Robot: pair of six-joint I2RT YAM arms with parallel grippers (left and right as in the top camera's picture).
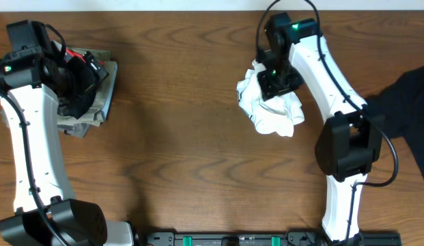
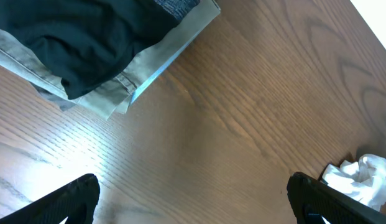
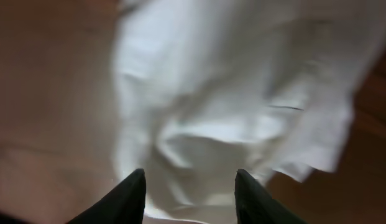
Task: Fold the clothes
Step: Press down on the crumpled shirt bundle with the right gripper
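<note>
The white T-shirt (image 1: 272, 115) lies in a crumpled heap on the wooden surface (image 1: 184, 143), right of centre and towards the far side. It is bunched into a rough lump with deep wrinkles and loose folds, one ragged lobe sticking out to the left and a flap spreading near-right. No sleeve or collar can be told apart.

The right arm (image 1: 331, 82) reaches over the heap from the right, and the right jaws hang directly above it. In the right wrist view the two dark fingers (image 3: 127, 196) stand apart, with blurred white cloth filling the gap below them and nothing pinched.

A black garment (image 1: 406, 102) lies at the right edge, partly out of view.

At the far left, the left arm (image 1: 27, 137) hovers over a khaki-grey folded stack (image 2: 161, 53) topped with black cloth (image 2: 74, 37). The left jaws gape wide, empty, above bare wood.
</note>
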